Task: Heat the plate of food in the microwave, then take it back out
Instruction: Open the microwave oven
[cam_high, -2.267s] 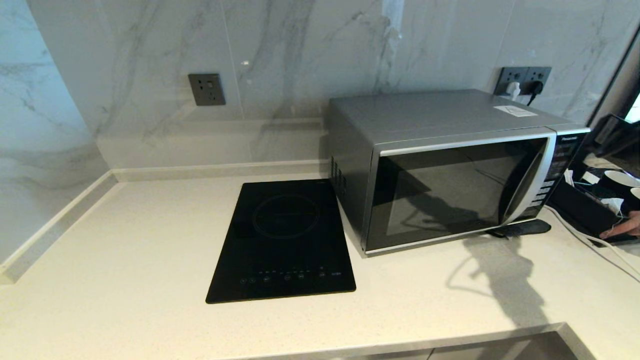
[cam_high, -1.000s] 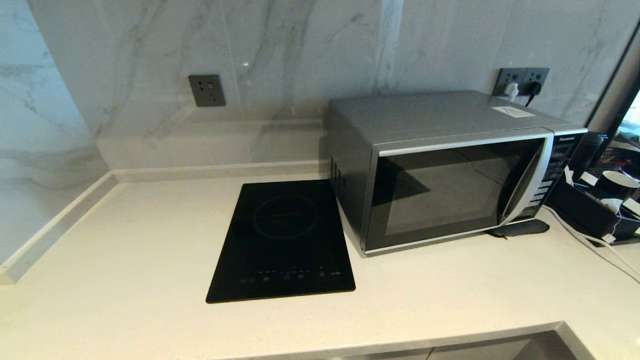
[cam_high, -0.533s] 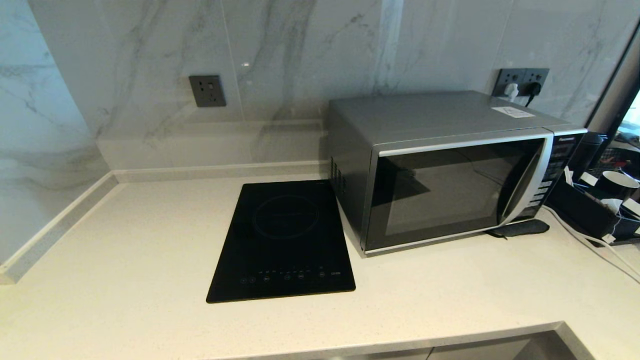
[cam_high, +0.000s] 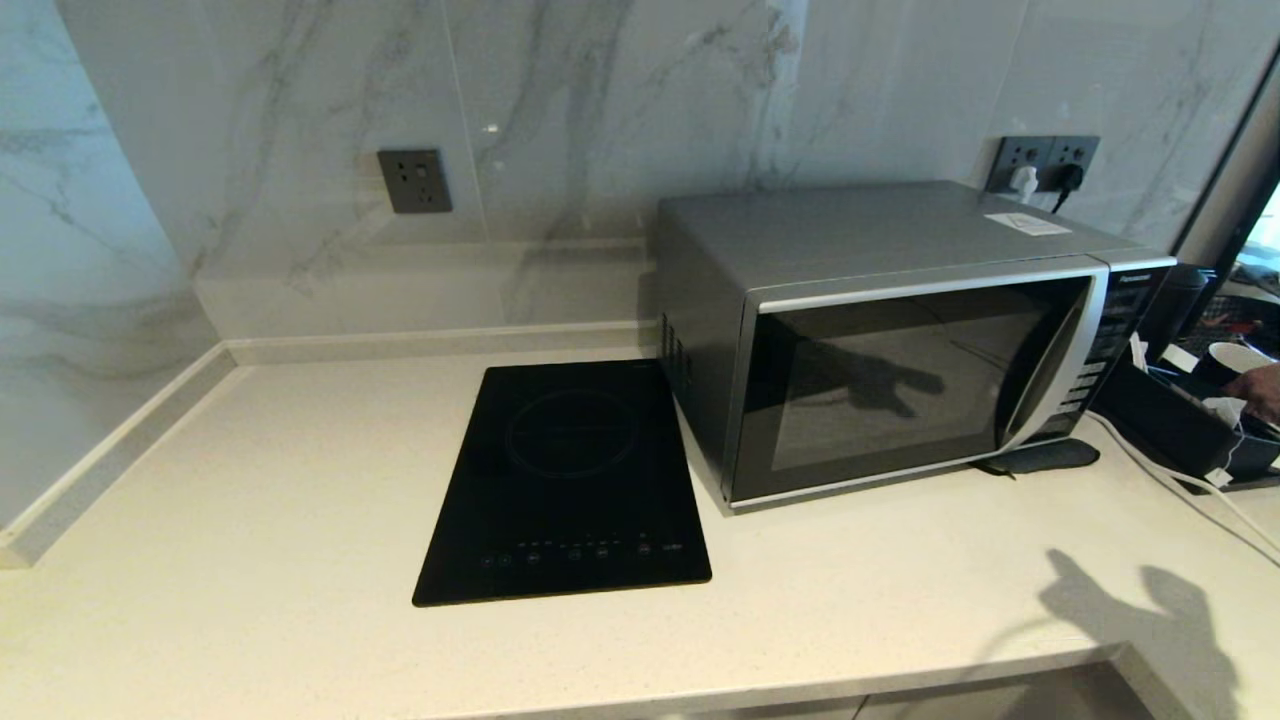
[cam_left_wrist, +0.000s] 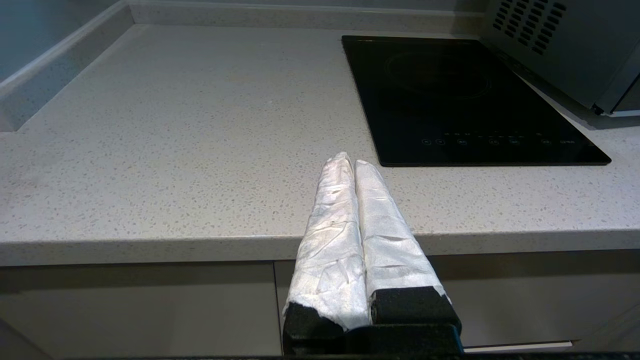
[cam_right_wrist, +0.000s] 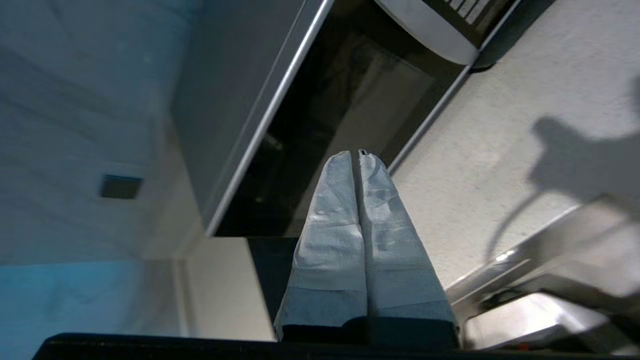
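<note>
Microwave on pale bench, door shut. Black induction hob just left of it. Dark tray at right; a person's hand over it.

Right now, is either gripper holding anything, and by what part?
Nothing is held. The left gripper is shut on nothing at the counter's front edge, and the right gripper is shut on nothing, in the air before the microwave door.

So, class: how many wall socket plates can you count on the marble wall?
3: one socket plate on the wall behind the hob, two side by side with plugs in them behind the microwave. More may be hidden.
</note>
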